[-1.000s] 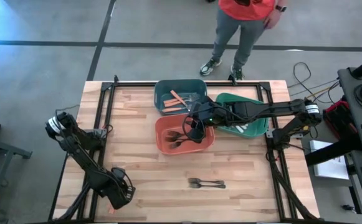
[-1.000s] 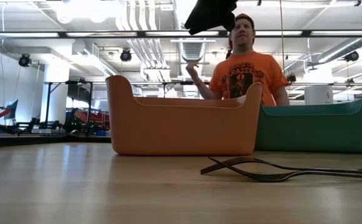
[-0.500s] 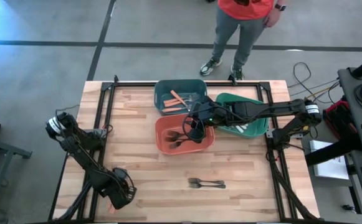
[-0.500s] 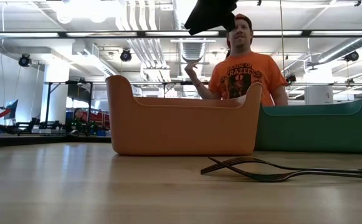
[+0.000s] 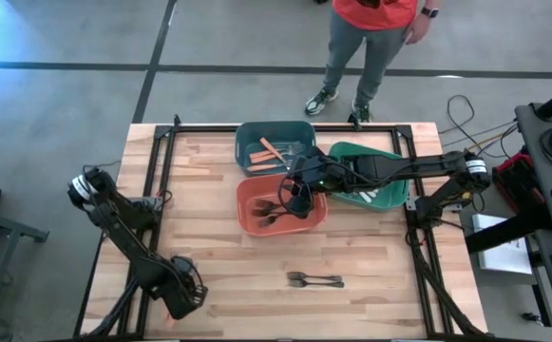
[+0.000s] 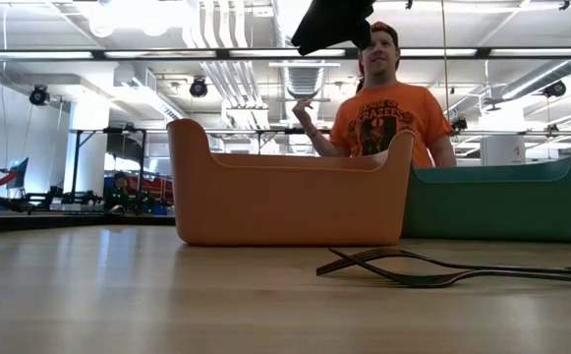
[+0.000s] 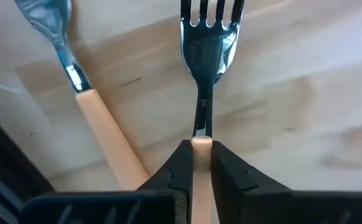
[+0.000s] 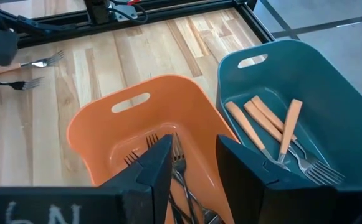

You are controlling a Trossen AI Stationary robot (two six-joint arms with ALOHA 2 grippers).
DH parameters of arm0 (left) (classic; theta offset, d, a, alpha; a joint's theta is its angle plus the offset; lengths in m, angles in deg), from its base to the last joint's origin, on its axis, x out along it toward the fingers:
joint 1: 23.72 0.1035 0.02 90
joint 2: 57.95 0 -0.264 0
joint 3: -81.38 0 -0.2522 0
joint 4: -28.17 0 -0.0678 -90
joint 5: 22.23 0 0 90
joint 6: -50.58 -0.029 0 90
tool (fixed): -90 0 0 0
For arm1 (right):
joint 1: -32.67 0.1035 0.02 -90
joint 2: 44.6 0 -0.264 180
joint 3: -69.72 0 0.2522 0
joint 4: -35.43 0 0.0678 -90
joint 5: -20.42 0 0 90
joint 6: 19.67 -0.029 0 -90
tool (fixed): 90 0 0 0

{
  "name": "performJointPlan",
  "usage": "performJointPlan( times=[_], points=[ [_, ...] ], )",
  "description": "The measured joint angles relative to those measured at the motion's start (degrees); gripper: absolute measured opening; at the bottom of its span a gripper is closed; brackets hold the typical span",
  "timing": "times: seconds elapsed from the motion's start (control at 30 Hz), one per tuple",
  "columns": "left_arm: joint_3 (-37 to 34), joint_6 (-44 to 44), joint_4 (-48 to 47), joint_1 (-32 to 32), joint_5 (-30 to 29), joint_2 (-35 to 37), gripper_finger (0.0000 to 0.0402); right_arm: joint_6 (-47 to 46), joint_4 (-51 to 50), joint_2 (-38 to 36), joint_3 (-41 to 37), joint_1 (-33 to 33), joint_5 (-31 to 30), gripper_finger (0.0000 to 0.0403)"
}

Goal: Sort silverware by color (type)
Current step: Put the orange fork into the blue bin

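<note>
My left gripper [image 5: 182, 302] stands at the table's near left corner, pointing steeply down and shut on an orange-handled fork [image 7: 209, 43]. A second orange-handled utensil [image 7: 103, 134] lies flat on the wood beside it. My right gripper [image 8: 199, 163] hangs open above the orange-red bin [image 5: 256, 220], which holds dark forks [image 8: 181, 168]. The teal bin [image 5: 276, 133] holds orange-handled pieces [image 8: 261, 121]. Two dark forks [image 5: 315, 279] lie crossed on the table near the front. My left gripper pinches the fork's orange handle [image 7: 201, 144] between its two fingers, right where the handle meets the metal neck. The fingers come from above, one on each side of the handle. The fork is just off the table, its tines pointing away from the gripper.
A green bin [image 5: 382, 157] stands to the right of the teal one, under my right arm. A person [image 5: 375, 38] stands behind the table's far edge. Bare wood stretches between the bins and the table's near edge.
</note>
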Motion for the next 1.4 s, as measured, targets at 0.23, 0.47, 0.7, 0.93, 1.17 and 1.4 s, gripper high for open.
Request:
performJointPlan(
  times=[0.23,0.47,0.7,0.93,1.17,1.4],
  points=[
    [3.3,-2.04,-5.44,0.41,-7.63,5.61,0.0016,0.13,-0.95,-0.2,0.0,0.0,0.0,0.0116],
    [9.04,-9.51,-17.22,3.86,-14.8,10.0,0.0016,0.13,-0.92,-1.59,0.0,0.0,0.0,0.0108],
    [12.63,-27.49,-24.29,17.26,-24.74,15.3,0.0016,0.13,-0.74,-4.5,0.0,-0.04,0.0,0.0101],
    [15.92,-67.55,-21.96,41.84,-29.95,18.65,0.0016,-0.75,-0.75,-7.32,0.0,-0.04,0.0,0.0098],
    [21.07,-110.52,-10.7,71.7,-23.83,17.06,0.0016,-3.18,-1.0,-10.19,0.0,0.0,0.0,0.0097],
    [26.22,-122.21,3.98,89.93,-9.24,9.81,0.0016,-5.23,-2.39,-12.22,0.0,0.0,-1.11,0.0087]
  ],
)
